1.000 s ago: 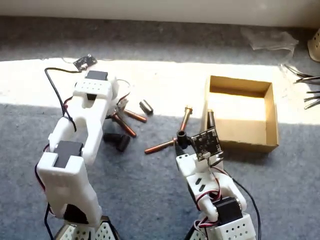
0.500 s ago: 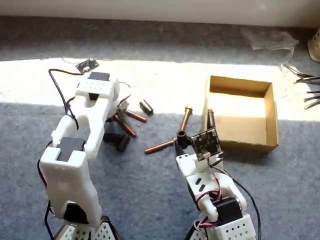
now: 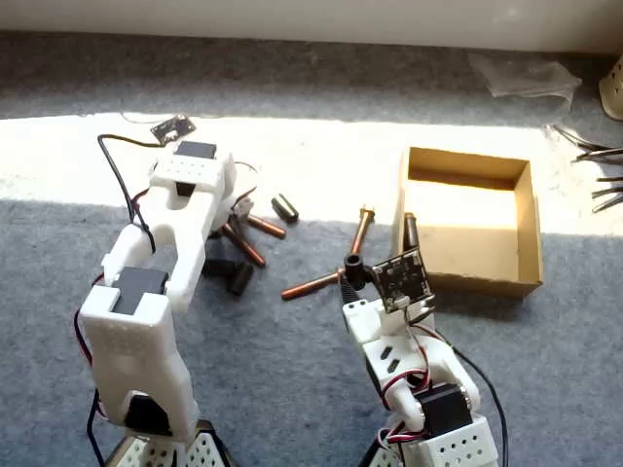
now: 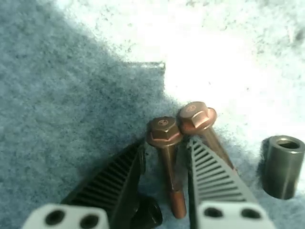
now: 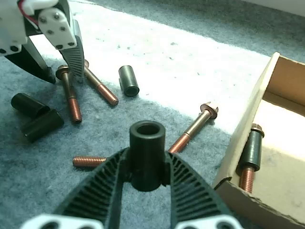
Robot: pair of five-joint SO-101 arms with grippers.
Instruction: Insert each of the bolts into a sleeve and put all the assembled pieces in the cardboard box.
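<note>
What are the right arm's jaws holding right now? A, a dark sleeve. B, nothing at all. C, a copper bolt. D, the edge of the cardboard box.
A: in the right wrist view the jaws of the right gripper are shut on a dark sleeve, its open bore facing the camera.

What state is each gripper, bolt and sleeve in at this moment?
left gripper: open, astride a loose bolt lying flat.
right gripper: shut on an empty sleeve.
assembled piece: bolt seated in its sleeve, leaning inside the cardboard box.
loose sleeve: empty, lying on its side.
bolt by the box: bare, lying flat.
</note>
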